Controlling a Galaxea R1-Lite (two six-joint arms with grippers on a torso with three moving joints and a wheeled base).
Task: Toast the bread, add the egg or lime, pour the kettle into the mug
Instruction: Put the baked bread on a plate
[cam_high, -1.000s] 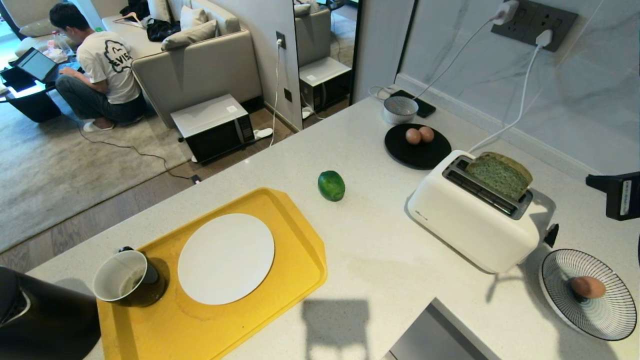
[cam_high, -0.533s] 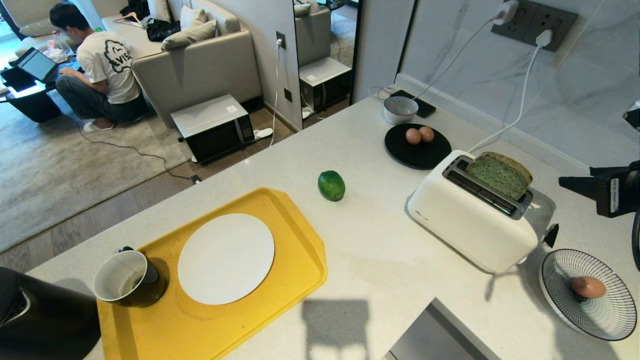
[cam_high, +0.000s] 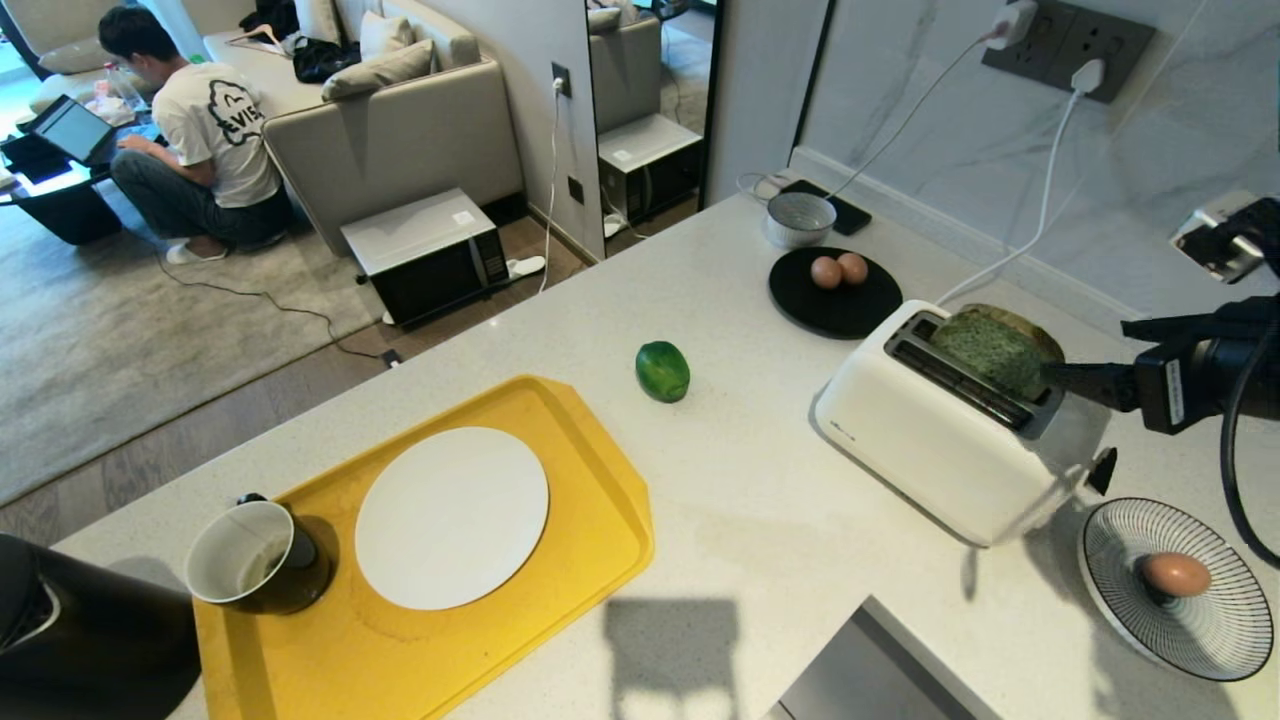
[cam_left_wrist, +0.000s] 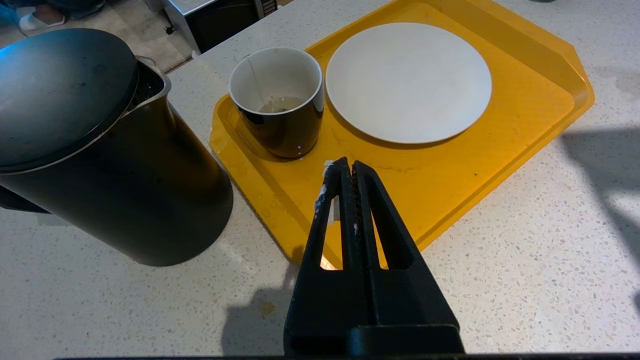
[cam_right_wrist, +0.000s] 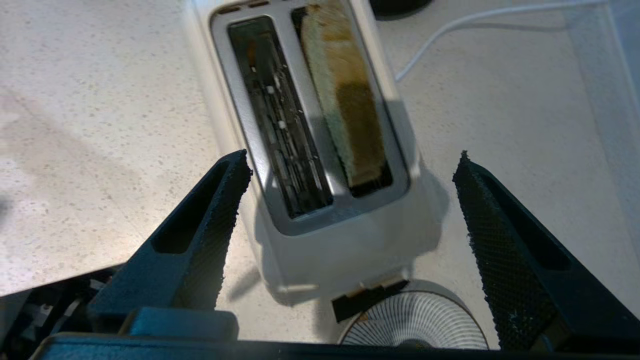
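Observation:
The bread (cam_high: 995, 350) stands in the back slot of the white toaster (cam_high: 930, 440), its top sticking out. My right gripper (cam_high: 1085, 348) hovers open just right of the bread; in the right wrist view its wide-apart fingers (cam_right_wrist: 350, 160) frame the toaster's end and the bread (cam_right_wrist: 345, 100). The lime (cam_high: 662, 371) lies on the counter. The mug (cam_high: 255, 555) stands on the yellow tray (cam_high: 600, 480), with the black kettle (cam_high: 80, 640) to its left. An egg (cam_high: 1175, 574) rests on a striped plate. My left gripper (cam_left_wrist: 345, 167) is shut and empty, over the tray's near edge.
A white plate (cam_high: 452, 517) lies on the tray. Two eggs sit on a black plate (cam_high: 835, 305) behind the toaster, near a grey bowl (cam_high: 800, 218). The toaster's black lever (cam_high: 1102, 470) faces the striped plate (cam_high: 1200, 640). White cables run to wall sockets. A person sits on the floor far left.
My right gripper has come in from the right edge toward the toaster's end and opened wide. The left arm and the objects have not moved.

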